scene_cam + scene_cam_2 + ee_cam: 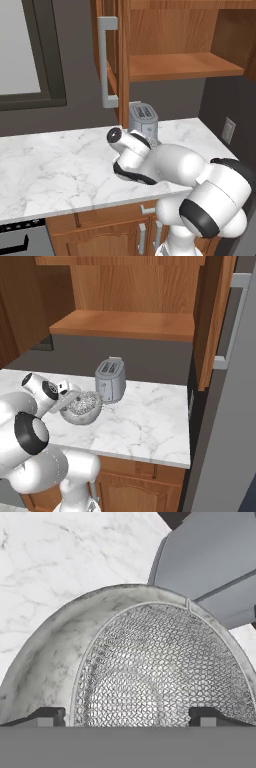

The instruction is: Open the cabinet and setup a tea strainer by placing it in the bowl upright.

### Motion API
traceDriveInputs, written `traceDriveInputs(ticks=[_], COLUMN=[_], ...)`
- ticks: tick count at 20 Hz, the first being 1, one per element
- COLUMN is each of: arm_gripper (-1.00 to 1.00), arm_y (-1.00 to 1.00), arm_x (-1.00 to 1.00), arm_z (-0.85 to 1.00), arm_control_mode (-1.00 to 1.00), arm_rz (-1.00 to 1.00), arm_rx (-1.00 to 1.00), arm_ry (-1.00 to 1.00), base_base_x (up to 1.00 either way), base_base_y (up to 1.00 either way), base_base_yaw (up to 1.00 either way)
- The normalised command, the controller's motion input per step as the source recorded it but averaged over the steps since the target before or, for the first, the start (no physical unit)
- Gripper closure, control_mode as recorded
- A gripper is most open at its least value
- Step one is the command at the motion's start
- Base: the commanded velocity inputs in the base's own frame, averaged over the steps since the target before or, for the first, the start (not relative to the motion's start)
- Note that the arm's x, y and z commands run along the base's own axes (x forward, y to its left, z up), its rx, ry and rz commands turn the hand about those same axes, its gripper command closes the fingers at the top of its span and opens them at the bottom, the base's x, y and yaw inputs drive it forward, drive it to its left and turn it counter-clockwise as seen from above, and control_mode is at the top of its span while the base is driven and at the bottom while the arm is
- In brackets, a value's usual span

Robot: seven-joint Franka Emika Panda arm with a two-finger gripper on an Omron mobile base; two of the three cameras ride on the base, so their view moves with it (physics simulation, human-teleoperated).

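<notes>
Two dark fingertips of the tool point(127, 716) are standing wide apart at the bottom of the hand view, released and gripping nothing, with the small round silver wire-mesh tea strainer point(160, 667) lying between and beyond them. That strainer is sitting mesh-cup-up inside the round, light grey, speckled stone-like bowl point(47, 662), its rim clearly smaller than the bowl's rim, which is likely why it is leaning against one side there rather than resting level; its handle cannot be made out. In the right base view the tool point(67, 396) is hovering at the left of centre, just over the bowl point(82, 415), so the placing looks done and the hand seems free to lift away. Just beside the bowl, toward the frame's centre, the grey metal two-slot toaster point(110, 380) is standing upright. Both are resting on the white marble tabletop point(145, 421), which is running across the middle of the frame above lower wooden cupboards point(135, 486). In the upper half, the wall-mounted reddish-brown wooden cabinet point(125, 323) is hanging open, showing its inner shelf, with one door and long grey bar handle point(106, 62) at upper centre of the left base view.
</notes>
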Motion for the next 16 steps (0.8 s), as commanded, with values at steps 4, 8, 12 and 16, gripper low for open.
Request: traceDriveInputs(ticks=[4, 8, 12, 16], arm_gripper=[-1.0, -1.0, -1.0, -1.0], arm_y=[-0.01, 0.0, 0.0, 0.0], arm_x=[0.0, 0.0, -0.01, -0.08], arm_z=[0.13, 0.06, 0.15, 0.15], arm_control_mode=[-1.0, -1.0, -1.0, -1.0], arm_rz=[0.0, 0.0, 0.0, 0.0], arm_rx=[0.15, 0.09, 0.06, 0.06], arm_ry=[0.0, 0.0, 0.0, 0.0], base_base_x=[0.0, 0.0, 0.0, 0.0], base_base_y=[0.0, 0.0, 0.0, 0.0], base_base_yaw=[0.0, 0.0, 0.0, 0.0])
